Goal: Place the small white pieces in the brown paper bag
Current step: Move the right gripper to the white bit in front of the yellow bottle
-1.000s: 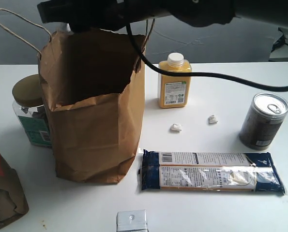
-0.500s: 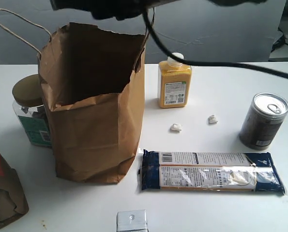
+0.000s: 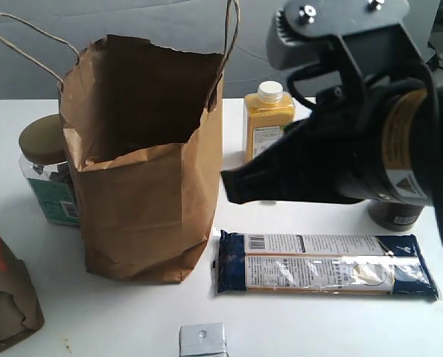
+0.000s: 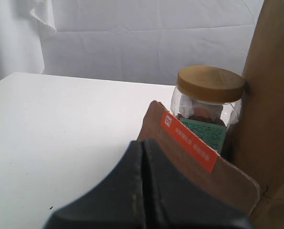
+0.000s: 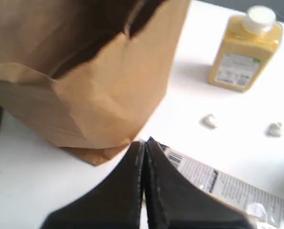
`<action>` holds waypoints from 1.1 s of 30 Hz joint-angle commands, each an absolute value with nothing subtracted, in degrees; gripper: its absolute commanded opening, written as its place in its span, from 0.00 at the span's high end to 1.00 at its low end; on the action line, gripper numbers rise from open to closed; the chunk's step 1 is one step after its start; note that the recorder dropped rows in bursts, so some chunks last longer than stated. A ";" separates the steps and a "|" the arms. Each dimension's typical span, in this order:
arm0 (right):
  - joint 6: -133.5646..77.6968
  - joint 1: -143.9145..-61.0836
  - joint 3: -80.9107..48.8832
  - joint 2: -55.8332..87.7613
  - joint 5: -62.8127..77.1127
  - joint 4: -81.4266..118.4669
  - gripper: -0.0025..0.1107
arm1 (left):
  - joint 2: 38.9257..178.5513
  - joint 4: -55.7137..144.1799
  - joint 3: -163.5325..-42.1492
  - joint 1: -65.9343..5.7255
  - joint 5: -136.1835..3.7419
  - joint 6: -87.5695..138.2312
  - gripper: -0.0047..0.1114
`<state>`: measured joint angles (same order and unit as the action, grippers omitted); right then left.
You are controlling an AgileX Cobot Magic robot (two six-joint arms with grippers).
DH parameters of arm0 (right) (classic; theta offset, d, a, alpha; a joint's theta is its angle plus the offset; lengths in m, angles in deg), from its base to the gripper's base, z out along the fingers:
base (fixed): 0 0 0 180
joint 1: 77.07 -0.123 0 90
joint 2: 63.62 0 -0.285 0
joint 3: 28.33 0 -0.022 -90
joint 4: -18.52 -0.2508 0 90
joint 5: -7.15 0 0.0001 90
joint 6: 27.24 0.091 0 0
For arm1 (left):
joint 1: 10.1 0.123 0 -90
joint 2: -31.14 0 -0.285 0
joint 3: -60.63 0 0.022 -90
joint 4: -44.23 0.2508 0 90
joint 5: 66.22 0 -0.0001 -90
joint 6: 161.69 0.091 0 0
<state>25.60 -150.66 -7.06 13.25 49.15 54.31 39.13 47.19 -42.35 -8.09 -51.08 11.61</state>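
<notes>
R hand point(image 5: 142, 143) pinched shut, empty. I'd open it over nearest of the small white pieces point(image 5: 209, 120), drop vertical, then lift to brown paper bag point(image 3: 143, 156), 9 o'clock of bottle point(image 3: 264, 119).

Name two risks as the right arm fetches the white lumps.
1. The two tiny chalky white lumps are small next to the shut right jaws; they may slip or get nudged away.
2. The tall brown paper bag has a ragged rim; a careless pass could snag and tip it.

On the counter point(image 3: 117, 320) we are seeing a jar point(image 3: 46, 171) left of the paper bag point(image 3: 143, 163), a packet point(image 3: 325, 265) right, a bottle point(image 3: 267, 123) behind that.
</notes>
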 commanded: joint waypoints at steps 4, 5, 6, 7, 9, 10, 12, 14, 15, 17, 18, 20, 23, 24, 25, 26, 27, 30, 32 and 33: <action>18.39 -139.07 -2.89 14.88 48.01 48.65 0.98 | 38.93 46.74 -42.15 -8.40 -51.32 11.41 0.96; 14.97 -137.64 -2.89 15.84 46.99 46.95 0.98 | 38.93 46.74 -42.15 -8.40 -51.32 11.41 0.96; 11.73 -135.98 -2.89 17.00 45.29 44.56 0.98 | 38.93 46.74 -42.15 -8.40 -51.32 11.41 0.96; 8.56 -134.57 -2.89 18.42 43.27 42.26 0.98 | 38.93 46.74 -42.15 -8.40 -51.32 11.41 0.96; 4.78 -132.33 -2.89 21.31 39.75 39.62 0.98 | 38.93 46.74 -42.15 -8.40 -51.32 11.41 0.96; 3.83 -131.22 -2.89 23.11 38.38 39.25 0.98 | 38.93 46.74 -42.15 -8.40 -51.32 11.41 0.96; 2.51 -129.20 -3.10 26.57 35.57 38.88 0.97 | 38.93 46.74 -42.15 -8.40 -51.32 11.41 0.96; 2.51 -127.69 -4.00 30.83 34.62 38.58 0.92 | 38.93 46.74 -42.15 -8.40 -51.32 11.41 0.96; 1.88 -127.08 -4.89 32.98 34.73 38.15 0.87 | 38.93 46.74 -42.15 -8.40 -51.32 11.41 0.96; 1.08 -126.17 -6.68 36.59 34.73 37.30 0.75 | 38.93 46.74 -42.15 -8.40 -51.32 11.41 0.96; 0.95 -126.18 -7.93 38.55 34.73 37.21 0.69 | 38.93 46.74 -42.15 -8.40 -51.32 11.41 0.96; -0.12 -125.59 -10.86 42.18 34.62 36.89 0.60 | 38.93 46.74 -42.15 -8.40 -51.32 11.41 0.96; -0.78 -124.85 -15.25 47.26 34.74 36.89 0.58 | 38.93 46.74 -42.15 -8.40 -51.32 11.41 0.96; -1.03 -124.30 -16.69 49.01 34.81 36.89 0.58 | 38.93 46.74 -42.15 -8.40 -51.32 11.41 0.96; -1.04 -123.90 -18.00 50.69 34.96 36.89 0.58 | 38.93 46.74 -42.15 -8.40 -51.32 11.41 0.96; -1.14 -123.53 -19.23 52.24 35.05 36.89 0.58 | 38.93 46.74 -42.15 -8.40 -51.32 11.41 0.96; -1.14 -123.23 -20.10 53.39 35.09 36.89 0.58 | 38.93 46.74 -42.15 -8.40 -51.32 11.41 0.96; -2.10 -122.43 -22.92 56.77 35.66 36.89 0.58 | 38.93 46.74 -42.15 -8.40 -51.32 11.41 0.96; -3.37 -122.27 -24.71 58.84 35.80 36.89 0.58 | 38.93 46.74 -42.15 -8.40 -51.32 11.41 0.96; -3.85 -122.27 -25.36 59.59 35.96 37.00 0.58 | 38.93 46.74 -42.15 -8.40 -51.32 11.41 0.96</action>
